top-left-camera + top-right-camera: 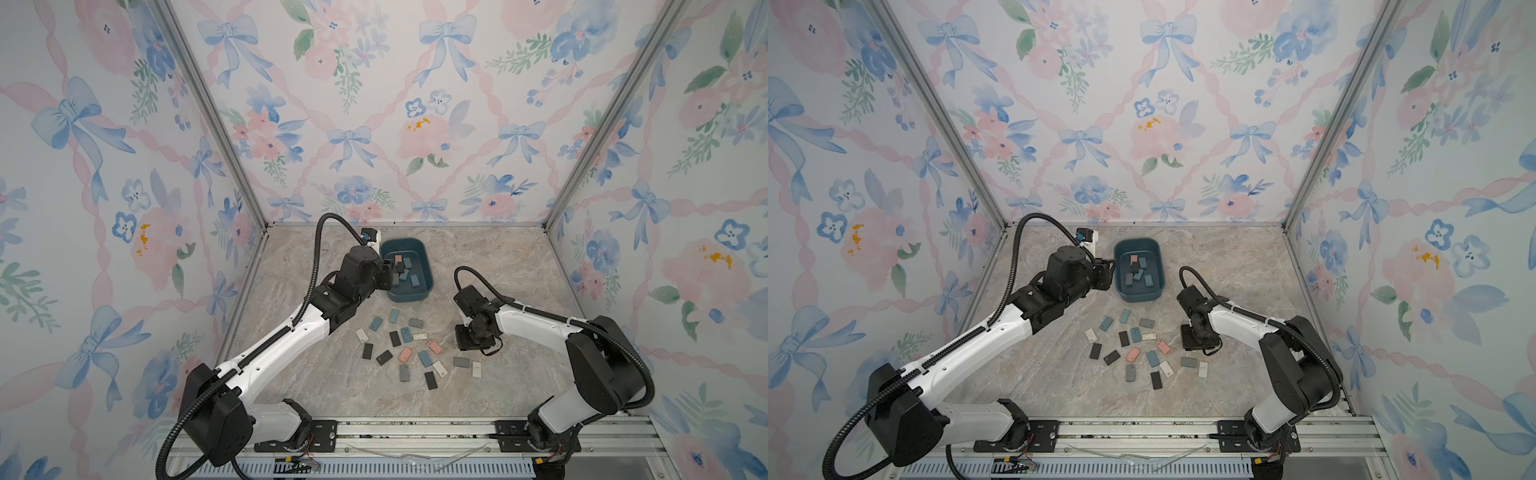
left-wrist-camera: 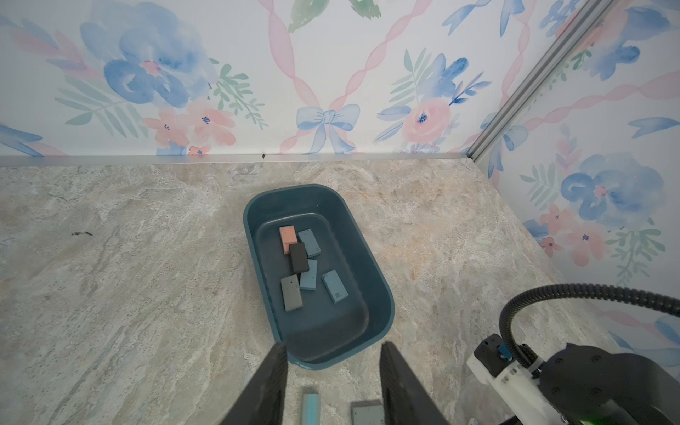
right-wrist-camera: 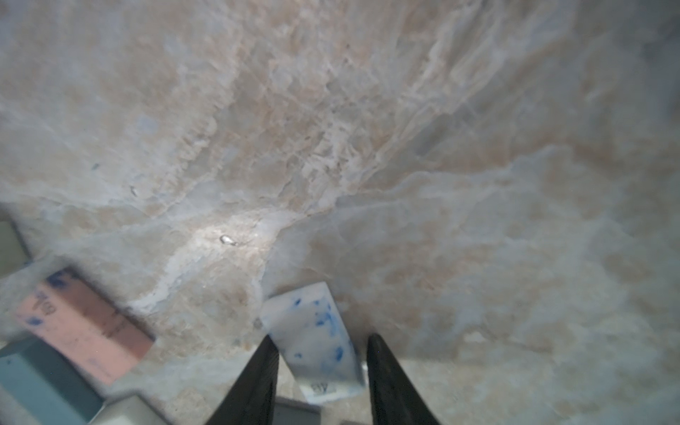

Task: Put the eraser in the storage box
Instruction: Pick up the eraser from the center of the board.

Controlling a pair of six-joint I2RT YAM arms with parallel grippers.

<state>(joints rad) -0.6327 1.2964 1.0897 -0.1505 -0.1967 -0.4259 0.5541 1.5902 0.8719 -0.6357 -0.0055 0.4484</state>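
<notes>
The storage box (image 1: 409,296) (image 1: 1140,296) (image 2: 379,287) is a dark teal tub at the back of the marble table. Several erasers lie in it, among them a black one (image 2: 298,257). My left gripper (image 2: 333,346) (image 1: 392,272) is at the box's left rim, open, with nothing between its fingers. My right gripper (image 3: 322,337) (image 1: 473,338) points down at the right edge of the loose erasers. Its fingers stand on both sides of a white eraser (image 3: 309,323) with blue specks, which sits skewed between them. The wrist hides that eraser in both top views.
Several loose erasers, pink (image 1: 405,355), blue, grey, black and white, lie scattered on the table in front of the box. A pink eraser (image 3: 84,327) and a teal one (image 3: 40,379) lie close beside my right gripper. Papered walls enclose three sides.
</notes>
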